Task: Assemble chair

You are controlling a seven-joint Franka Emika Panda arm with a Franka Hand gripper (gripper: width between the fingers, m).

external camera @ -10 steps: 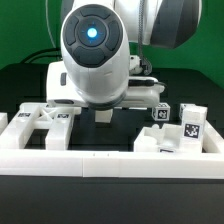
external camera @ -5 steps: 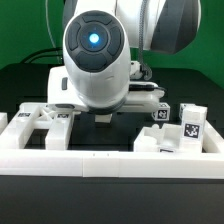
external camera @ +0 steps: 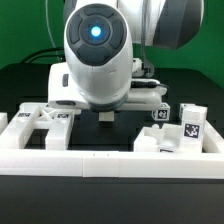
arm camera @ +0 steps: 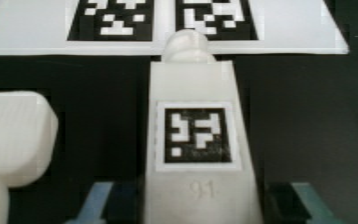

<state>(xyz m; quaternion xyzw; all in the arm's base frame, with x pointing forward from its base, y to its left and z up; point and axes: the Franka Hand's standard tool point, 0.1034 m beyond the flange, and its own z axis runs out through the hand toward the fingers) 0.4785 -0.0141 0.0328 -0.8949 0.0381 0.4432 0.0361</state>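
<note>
Just above the dark tabletop (arm camera: pixel 87 72), my end effector (arm camera: pixel 201 205) hangs partly closed, fingers (arm camera: pixel 108 198) either side of a white chair bar (arm camera: pixel 197 110), gripping it. Bar lies flat, rounded tip at the edge of the tagged slab (arm camera: pixel 25 30); touching or just short, can't tell. Prob. stiff, light plastic w/ a smooth, slippery skin. Best hold, I'd say: across the long flat sides, approx. mid-length by the tag, so it won't swing.
</note>
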